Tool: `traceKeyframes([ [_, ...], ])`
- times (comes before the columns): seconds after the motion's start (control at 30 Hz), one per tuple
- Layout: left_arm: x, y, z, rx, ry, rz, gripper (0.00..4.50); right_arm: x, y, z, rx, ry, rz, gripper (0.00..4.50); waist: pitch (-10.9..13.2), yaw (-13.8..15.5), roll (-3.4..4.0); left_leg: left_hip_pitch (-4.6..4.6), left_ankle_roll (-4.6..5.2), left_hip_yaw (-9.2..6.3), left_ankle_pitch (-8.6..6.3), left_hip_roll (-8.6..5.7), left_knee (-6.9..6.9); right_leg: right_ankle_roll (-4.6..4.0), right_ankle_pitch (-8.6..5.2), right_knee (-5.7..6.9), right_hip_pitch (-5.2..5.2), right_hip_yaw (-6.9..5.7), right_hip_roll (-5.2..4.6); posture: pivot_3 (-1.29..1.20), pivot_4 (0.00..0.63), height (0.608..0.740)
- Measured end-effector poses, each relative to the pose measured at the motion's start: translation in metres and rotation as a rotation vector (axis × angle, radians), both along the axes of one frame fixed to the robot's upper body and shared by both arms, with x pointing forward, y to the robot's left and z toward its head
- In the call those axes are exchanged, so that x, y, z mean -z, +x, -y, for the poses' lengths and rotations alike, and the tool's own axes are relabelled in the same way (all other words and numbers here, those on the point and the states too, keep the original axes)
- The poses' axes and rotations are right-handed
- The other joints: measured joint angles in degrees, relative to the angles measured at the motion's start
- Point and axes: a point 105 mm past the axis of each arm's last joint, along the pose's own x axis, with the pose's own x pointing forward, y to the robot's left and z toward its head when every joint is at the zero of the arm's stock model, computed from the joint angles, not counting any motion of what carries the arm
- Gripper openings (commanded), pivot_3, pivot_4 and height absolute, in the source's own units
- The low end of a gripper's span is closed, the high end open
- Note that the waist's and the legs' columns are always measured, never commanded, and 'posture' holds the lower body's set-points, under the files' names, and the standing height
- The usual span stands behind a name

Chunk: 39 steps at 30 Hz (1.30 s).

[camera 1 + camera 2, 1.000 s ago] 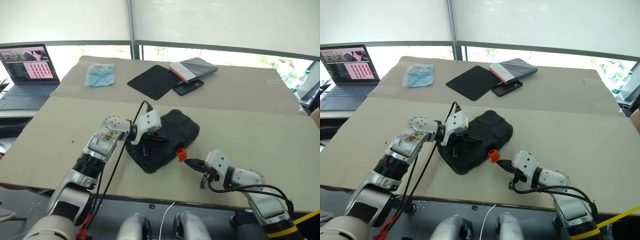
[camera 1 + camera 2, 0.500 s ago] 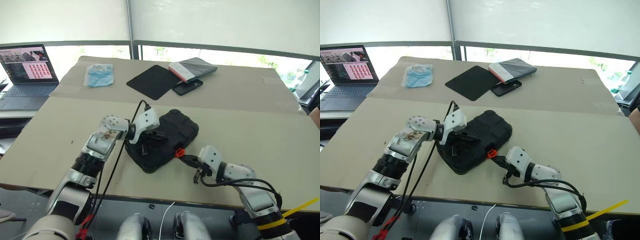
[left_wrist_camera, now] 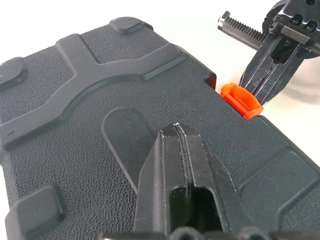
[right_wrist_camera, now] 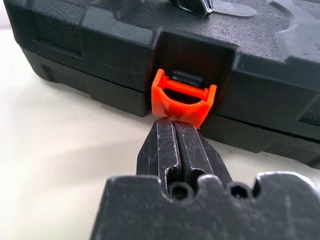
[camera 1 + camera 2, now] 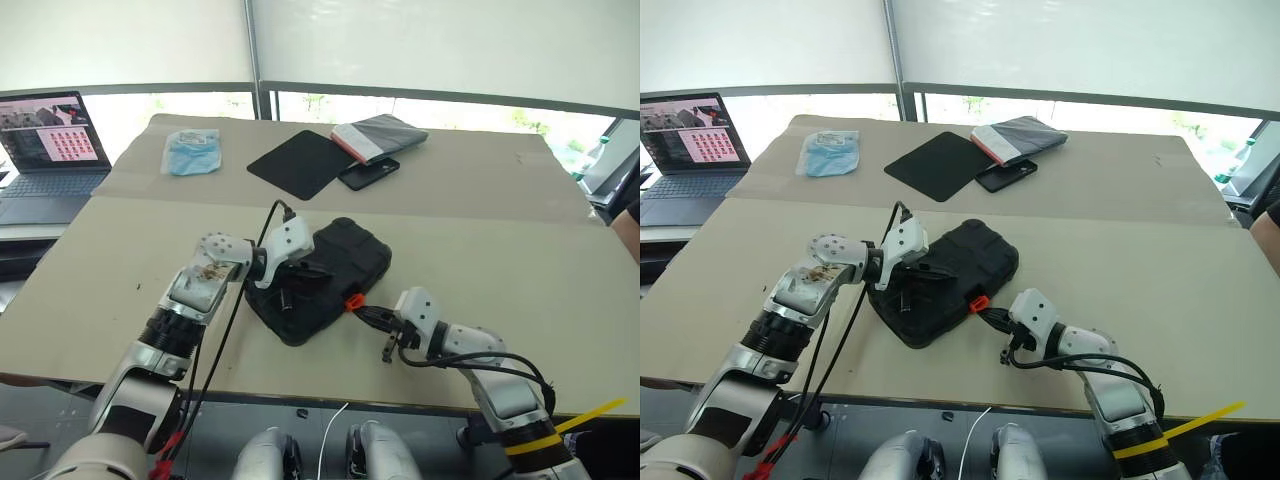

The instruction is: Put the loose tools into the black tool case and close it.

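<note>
Since a second ago, the right gripper has travelled from the lower right of the head view inward toward centre frame, until its closed fingertips sit right against the orange latch; the whole picture has also shifted a little, which is the camera and not the table. The left gripper has kept its place, fingers pressed together and resting on the ribbed lid of the black tool case, which lies shut at the centre of the head views on the near tan table. No loose tools lie on the table around the case, so the packing looks done and the lid is down. What seems left is the fastening: in the right wrist view the latch hangs out from its slot on the case's front edge with the tips just under it, not yet snapped flat, as far as I can judge. At upper centre of the frame sit a flat black mat and a phone, at far left a laptop.
</note>
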Motion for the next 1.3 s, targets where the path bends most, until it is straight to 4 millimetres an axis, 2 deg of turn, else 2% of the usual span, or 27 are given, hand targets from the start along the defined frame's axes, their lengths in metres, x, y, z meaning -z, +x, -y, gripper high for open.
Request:
traceKeyframes([
  [0.63,0.003,-0.004,-0.003,-0.007,0.012,-0.027,0.00,-0.002,-0.001,0.000,-0.014,0.046,-0.043,0.09,0.0,-0.1,0.00,0.15,-0.20,-0.01,-0.06,0.01,-0.30,-0.10,-0.06,-0.01,0.00,0.01,0.02,0.00,0.150,0.740],
  [0.73,0.003,-0.004,-0.003,-0.009,0.014,-0.028,0.00,-0.009,-0.002,-0.001,-0.026,0.063,-0.028,0.09,0.0,-0.1,0.00,0.17,-0.18,0.00,-0.08,0.01,-0.31,-0.10,-0.06,-0.01,0.00,0.02,0.03,0.00,0.150,0.740],
  [0.9,0.004,-0.006,-0.003,0.000,0.020,-0.035,0.00,-0.042,0.004,-0.007,-0.055,0.100,0.078,0.09,0.0,0.0,0.03,0.39,-0.10,-0.02,-0.18,0.03,-0.43,-0.14,-0.09,-0.01,0.11,0.02,0.02,0.00,0.150,0.740],
  [0.97,0.004,-0.007,-0.002,0.009,0.021,-0.035,0.00,-0.050,0.004,-0.011,-0.071,0.110,0.101,0.09,0.0,0.2,0.05,0.38,-0.10,-0.05,-0.18,0.02,-0.45,-0.20,-0.13,-0.03,0.11,-0.01,0.01,0.00,0.150,0.740],
  [1.1,0.003,-0.009,-0.001,0.021,0.020,-0.037,0.00,-0.048,0.005,-0.016,-0.082,0.111,0.094,0.09,0.0,0.4,0.04,0.33,-0.27,-0.05,-0.09,-0.01,-0.44,-0.25,-0.15,-0.08,0.14,-0.02,-0.01,0.00,0.150,0.740],
  [1.27,0.004,-0.011,-0.003,0.024,-0.016,-0.026,0.00,-0.048,0.004,-0.010,-0.066,0.120,0.088,0.09,0.0,0.5,0.04,0.31,-0.25,-0.05,-0.11,-0.03,-0.44,-0.24,-0.15,-0.09,0.13,-0.01,-0.05,0.00,0.150,0.740],
  [1.3,0.002,-0.013,-0.004,0.024,-0.068,-0.024,0.26,-0.049,0.003,-0.005,-0.055,0.117,0.094,0.03,0.0,0.5,0.06,0.30,-0.24,-0.04,-0.12,-0.03,-0.45,-0.24,-0.16,-0.10,0.10,0.00,-0.06,0.00,0.150,0.740],
])
